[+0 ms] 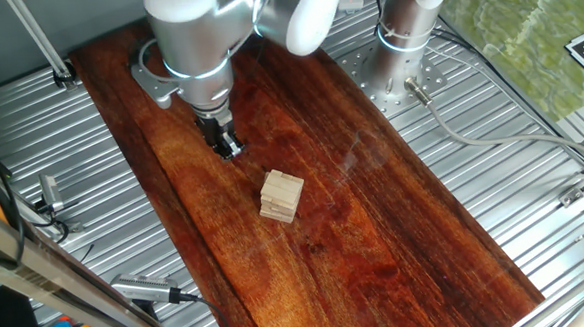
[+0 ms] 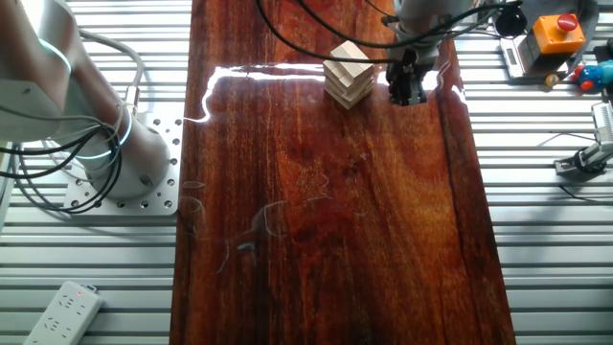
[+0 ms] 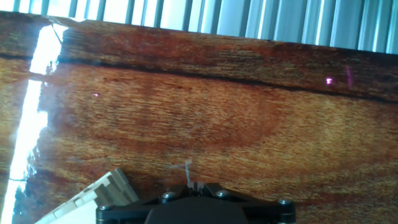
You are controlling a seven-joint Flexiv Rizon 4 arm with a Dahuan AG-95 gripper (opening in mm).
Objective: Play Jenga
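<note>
The Jenga stack (image 1: pixel 281 196) is a small pile of pale wooden blocks in crosswise layers, standing on the dark wooden board (image 1: pixel 376 239). My gripper (image 1: pixel 229 145) hangs low over the board a short way from the stack, not touching it. The other fixed view has the gripper (image 2: pixel 407 88) just right of the stack (image 2: pixel 349 73). In the hand view the stack's corner (image 3: pixel 93 199) shows at the bottom left, beside the gripper (image 3: pixel 193 183). The fingers are together with nothing between them.
The board lies on a ribbed metal table (image 1: pixel 534 201). A second arm's base (image 2: pixel 115 163) stands beside the board. An orange button box (image 2: pixel 557 34) and small tools (image 2: pixel 584 158) lie to one side, and a white power strip (image 2: pixel 62 311) at a corner.
</note>
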